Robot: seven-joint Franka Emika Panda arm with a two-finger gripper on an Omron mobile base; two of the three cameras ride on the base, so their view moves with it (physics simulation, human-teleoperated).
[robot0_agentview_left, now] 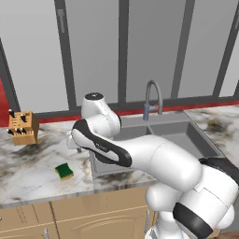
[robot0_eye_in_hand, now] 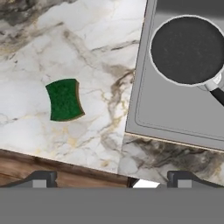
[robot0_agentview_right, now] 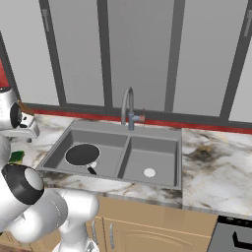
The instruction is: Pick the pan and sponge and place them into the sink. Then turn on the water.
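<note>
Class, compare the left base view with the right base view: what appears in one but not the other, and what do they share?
Left base view only: a wooden knife block on the counter and the whole sponge lying left of the sink. Right base view only: the pan resting in the left basin, and the right basin's pale drain. Both share the sink, the faucet and the marble counter.

Marble countertop (robot0_agentview_left: 28, 172), white with grey-brown veining, over wooden cabinet fronts (robot0_agentview_left: 70, 217). Sink (robot0_agentview_right: 170, 157), grey, double-basin, set into counter; gooseneck faucet (robot0_agentview_right: 127, 110) at back rim. Pan (robot0_agentview_right: 82, 155) flat in left basin, handle toward front right. Right basin holds pale round drain (robot0_agentview_right: 149, 173). Sponge (robot0_agentview_left: 64, 172), green face up, flat on counter left of sink, apart from rim. Wooden knife block (robot0_agentview_left: 23, 128) upright at far left, near back wall.
</note>
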